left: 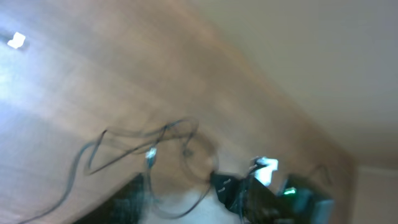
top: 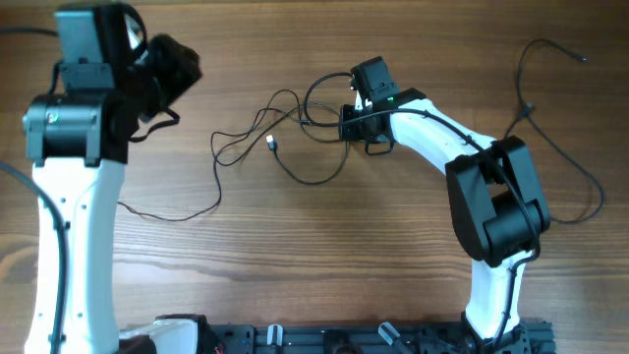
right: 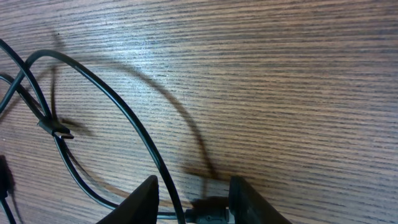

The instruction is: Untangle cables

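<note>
Right gripper (right: pixel 194 183): jaws apart, low over the brown wood-grain bench (top: pixel 344 256), with a strand of the thin black flexible cables (top: pixel 273 144) between them. Cables: loose tangle mid-bench, mostly left of that gripper; separate strand far right. Left gripper (top: pixel 175 67): raised, blurred; its jaws are apart.
</note>
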`<state>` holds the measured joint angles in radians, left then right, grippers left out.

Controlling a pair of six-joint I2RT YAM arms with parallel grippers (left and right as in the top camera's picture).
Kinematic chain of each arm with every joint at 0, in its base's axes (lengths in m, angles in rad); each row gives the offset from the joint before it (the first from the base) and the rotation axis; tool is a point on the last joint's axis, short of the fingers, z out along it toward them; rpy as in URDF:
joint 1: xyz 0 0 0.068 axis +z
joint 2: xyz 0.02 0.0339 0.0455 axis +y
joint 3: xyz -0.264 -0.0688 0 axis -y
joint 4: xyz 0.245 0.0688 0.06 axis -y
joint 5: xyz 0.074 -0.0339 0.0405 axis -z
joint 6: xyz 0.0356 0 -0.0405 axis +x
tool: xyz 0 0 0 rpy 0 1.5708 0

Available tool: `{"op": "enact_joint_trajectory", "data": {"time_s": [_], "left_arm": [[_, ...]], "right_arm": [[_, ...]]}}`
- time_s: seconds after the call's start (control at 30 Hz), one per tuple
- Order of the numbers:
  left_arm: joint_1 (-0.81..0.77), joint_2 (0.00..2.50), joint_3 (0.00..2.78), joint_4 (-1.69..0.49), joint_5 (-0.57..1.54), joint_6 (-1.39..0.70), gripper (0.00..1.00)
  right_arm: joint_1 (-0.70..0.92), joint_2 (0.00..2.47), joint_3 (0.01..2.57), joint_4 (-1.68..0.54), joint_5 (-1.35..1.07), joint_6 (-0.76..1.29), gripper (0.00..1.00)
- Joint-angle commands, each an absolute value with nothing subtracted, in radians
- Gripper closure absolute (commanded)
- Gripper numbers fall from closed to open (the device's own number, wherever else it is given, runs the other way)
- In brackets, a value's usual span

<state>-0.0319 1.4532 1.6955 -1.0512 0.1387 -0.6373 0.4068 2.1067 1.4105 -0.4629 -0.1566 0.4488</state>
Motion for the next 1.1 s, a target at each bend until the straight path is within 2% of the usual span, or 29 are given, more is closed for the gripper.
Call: {"op": "enact_joint_trajectory", "data": {"time_s": [0.0,0.13,0.23,0.5,0.8,0.83,0.9,1.07], "left_arm": [[-0.037,1.55,1.699,-1.147,0.072,-0.633,0.27],[-0.044,1.649,1.677,-1.221,0.042,-0.633,0.32],[-0.044,1.706,1.643,-1.238,0.043,-0.633,0.37],[-0.057,1.854,1.524,-1.232,0.043,-0.633,0.45],[-0.093,1.88,1.284,-0.942,0.039,-0.629,0.46],[-0.097,1.88,1.251,-0.893,0.039,-0.629,0.49],[-0.098,1.879,1.232,-0.86,0.039,-0.628,0.96],[-0.045,1.788,1.419,-0.973,0.093,-0.58,0.96]], "right_arm": [[0.406,2.124,1.413,-0.461,-0.155,0.456,0.61],[0.406,2.124,1.413,-0.461,-0.155,0.455,0.55],[0.406,2.124,1.413,-0.459,-0.155,0.456,0.55],[0.406,2.124,1.413,-0.457,-0.155,0.455,0.68],[0.406,2.124,1.413,-0.449,-0.155,0.456,0.68],[0.406,2.124,1.413,-0.448,-0.155,0.455,0.68],[0.406,2.125,1.413,-0.445,-0.154,0.455,0.69],[0.406,2.127,1.413,-0.433,-0.144,0.452,0.8]]}}
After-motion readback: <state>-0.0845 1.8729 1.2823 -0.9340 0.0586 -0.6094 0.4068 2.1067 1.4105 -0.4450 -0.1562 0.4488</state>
